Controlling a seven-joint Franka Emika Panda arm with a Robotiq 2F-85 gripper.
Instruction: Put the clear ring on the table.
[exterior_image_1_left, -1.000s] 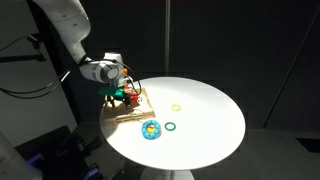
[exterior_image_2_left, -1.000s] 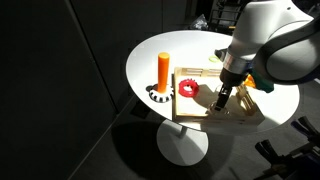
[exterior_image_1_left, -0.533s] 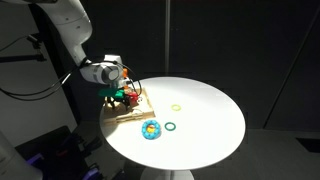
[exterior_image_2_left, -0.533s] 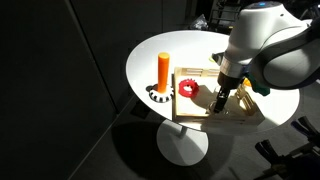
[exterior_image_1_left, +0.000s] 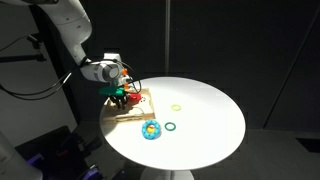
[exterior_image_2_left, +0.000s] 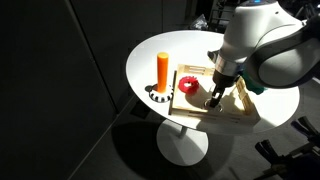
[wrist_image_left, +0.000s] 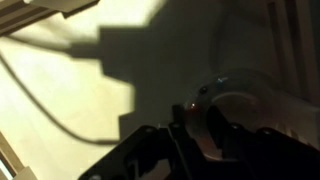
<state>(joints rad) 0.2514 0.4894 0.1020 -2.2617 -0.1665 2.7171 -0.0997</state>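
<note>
Over square wooden board (exterior_image_2_left: 238, 108) on smooth round white table (exterior_image_2_left: 145, 60), gripper (exterior_image_2_left: 212, 100) points down; pale glassy ring (wrist_image_left: 235, 82), seemingly, just beside fingertips; cannot tell if pinching.

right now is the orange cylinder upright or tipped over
Upright: the orange cylinder stands on end on the table.

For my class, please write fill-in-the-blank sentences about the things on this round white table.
1. The upright cylinder on the table is coloured ___.
2. The gripper hangs over the board, which is made of ___.
3. The ring right beside the blue disc is coloured ___.
Missing words: orange; wood; green.
</note>
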